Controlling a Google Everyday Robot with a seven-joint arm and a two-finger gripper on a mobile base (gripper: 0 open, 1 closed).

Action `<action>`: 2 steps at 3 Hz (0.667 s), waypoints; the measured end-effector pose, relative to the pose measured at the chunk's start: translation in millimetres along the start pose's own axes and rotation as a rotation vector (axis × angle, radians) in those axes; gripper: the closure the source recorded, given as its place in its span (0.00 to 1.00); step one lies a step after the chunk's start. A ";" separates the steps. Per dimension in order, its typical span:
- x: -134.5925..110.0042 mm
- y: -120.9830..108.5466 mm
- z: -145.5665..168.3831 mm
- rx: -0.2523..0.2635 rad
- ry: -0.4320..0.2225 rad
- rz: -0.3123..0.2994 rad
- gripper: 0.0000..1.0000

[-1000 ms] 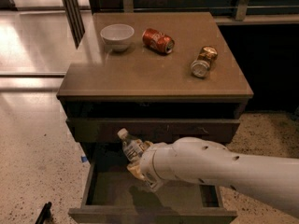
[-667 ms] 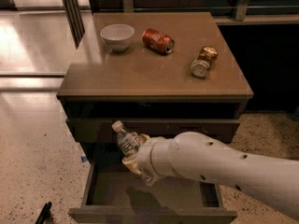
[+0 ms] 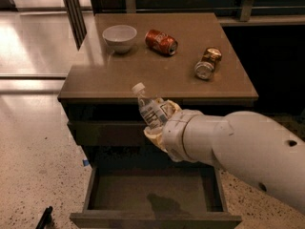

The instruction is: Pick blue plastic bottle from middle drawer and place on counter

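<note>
White arm (image 3: 248, 144) spans lower right to frame ctr, wrist angled up-left. Gripper (image 3: 161, 120) just left of ctr, tan fingers (image 3: 171, 107) clamped round blue plastic bottle (image 3: 150, 109).

Gripper (image 3: 160, 121) and bottle (image 3: 151, 108) higher, at counter (image 3: 143, 73) edge

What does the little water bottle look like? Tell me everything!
The bottle is small, clear plastic, with a white cap and a pale label round it. It tilts, cap toward the upper left. The pincer grips its lower half, holding it in the air before the counter edge, above the open drawer. Nothing else touches it.
</note>
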State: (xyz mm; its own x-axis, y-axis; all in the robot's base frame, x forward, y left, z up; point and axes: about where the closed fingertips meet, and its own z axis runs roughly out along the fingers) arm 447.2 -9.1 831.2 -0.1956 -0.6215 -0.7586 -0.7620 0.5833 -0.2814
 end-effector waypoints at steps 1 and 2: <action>-23.0 -33.1 -27.9 0.100 -0.029 -0.028 1.00; -23.1 -32.7 -27.7 0.099 -0.030 -0.027 1.00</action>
State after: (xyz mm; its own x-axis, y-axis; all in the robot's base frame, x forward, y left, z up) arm 459.5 -28.3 874.3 -0.1559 -0.6227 -0.7668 -0.7016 0.6163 -0.3578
